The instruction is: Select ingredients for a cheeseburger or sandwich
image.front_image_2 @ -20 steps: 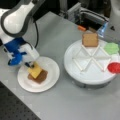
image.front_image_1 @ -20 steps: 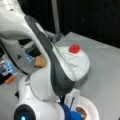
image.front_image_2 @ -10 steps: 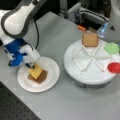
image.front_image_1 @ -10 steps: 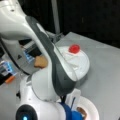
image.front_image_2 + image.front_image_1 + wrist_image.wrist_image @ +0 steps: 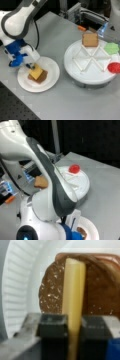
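Pinching yellow cheese slice (image 5: 73, 297) edge-on between fingers (image 5: 52, 335), above patty (image 5: 52, 290) on plate (image 5: 17, 290).

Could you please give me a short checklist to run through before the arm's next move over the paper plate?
1. Grip on the cheese slice: ok; in the wrist view it sits edge-on between the gripper fingers.
2. Gripper over the paper plate: ok; in a front view it hangs at the plate's left edge.
3. Patty in place: ok; it lies flat on the plate, right below the cheese.
4. Bread under the patty: ok; a tan edge shows beyond the patty.
5. Cheese released onto the stack: not ok; the fingers clamp it.
6. Second bread slice available: ok; it lies in the top compartment of the divided tray.
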### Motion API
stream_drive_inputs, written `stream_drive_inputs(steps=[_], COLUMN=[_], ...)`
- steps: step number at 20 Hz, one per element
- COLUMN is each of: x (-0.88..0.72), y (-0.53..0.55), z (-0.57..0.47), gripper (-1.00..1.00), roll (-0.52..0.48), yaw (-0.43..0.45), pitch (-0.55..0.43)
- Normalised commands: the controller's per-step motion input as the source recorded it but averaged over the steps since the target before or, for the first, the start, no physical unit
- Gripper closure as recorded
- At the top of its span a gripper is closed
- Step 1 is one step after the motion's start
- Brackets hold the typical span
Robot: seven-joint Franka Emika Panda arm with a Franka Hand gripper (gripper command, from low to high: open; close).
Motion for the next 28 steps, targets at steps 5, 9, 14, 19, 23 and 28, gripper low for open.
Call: stream_drive_inputs(steps=[5, 9, 14, 19, 23, 28], x=[-0.02, 0.0, 0.0, 0.0, 0.0, -0.03], y=[0.09, 0.09, 0.08, 0.05, 0.02, -0.02], z=[-0.07, -0.07, -0.05, -0.05, -0.05, -0.06], gripper=[1.0, 1.0, 1.0, -1.0, -1.0, -1.0], roll=[-0.167, -0.167, -0.166, -0.172, -0.167, -0.163], yaw=[0.1, 0.102, 0.108, 0.117, 0.132, 0.141], pitch=[-0.064, -0.072, -0.067, -0.06, -0.057, -0.051])
